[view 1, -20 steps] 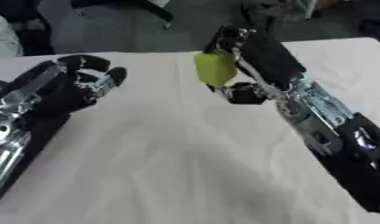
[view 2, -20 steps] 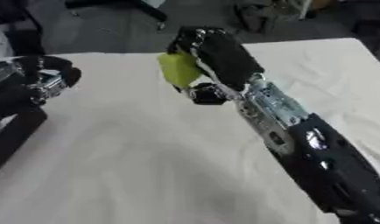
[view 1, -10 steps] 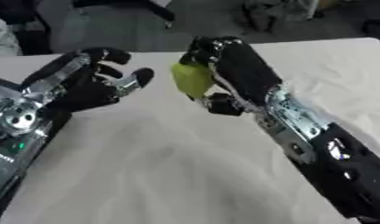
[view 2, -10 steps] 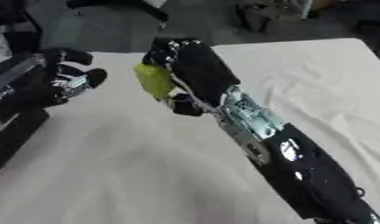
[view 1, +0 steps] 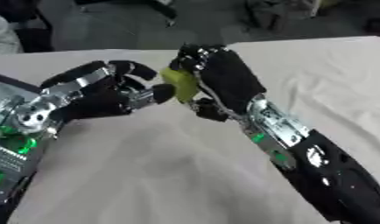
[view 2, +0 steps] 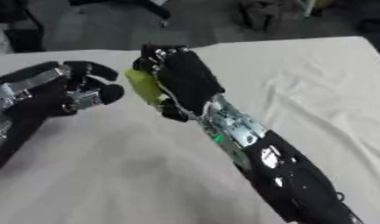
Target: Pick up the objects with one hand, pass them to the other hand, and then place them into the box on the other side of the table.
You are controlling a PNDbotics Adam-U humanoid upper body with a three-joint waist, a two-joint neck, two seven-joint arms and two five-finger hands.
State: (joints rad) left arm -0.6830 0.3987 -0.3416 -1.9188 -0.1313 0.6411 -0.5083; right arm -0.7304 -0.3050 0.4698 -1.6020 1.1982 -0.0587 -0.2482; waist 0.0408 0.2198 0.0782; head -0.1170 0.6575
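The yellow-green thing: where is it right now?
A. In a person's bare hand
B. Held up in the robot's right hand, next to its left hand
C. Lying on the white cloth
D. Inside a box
B: the yellow-green object sits in the curled fingers of the right hand, above the cloth, with the left hand open right beside it.

Before me the white tablecloth (view 1: pixel 162 175) lies creased. Beyond my table's far edge I see dark grey floor (view 1: pixel 109 26).
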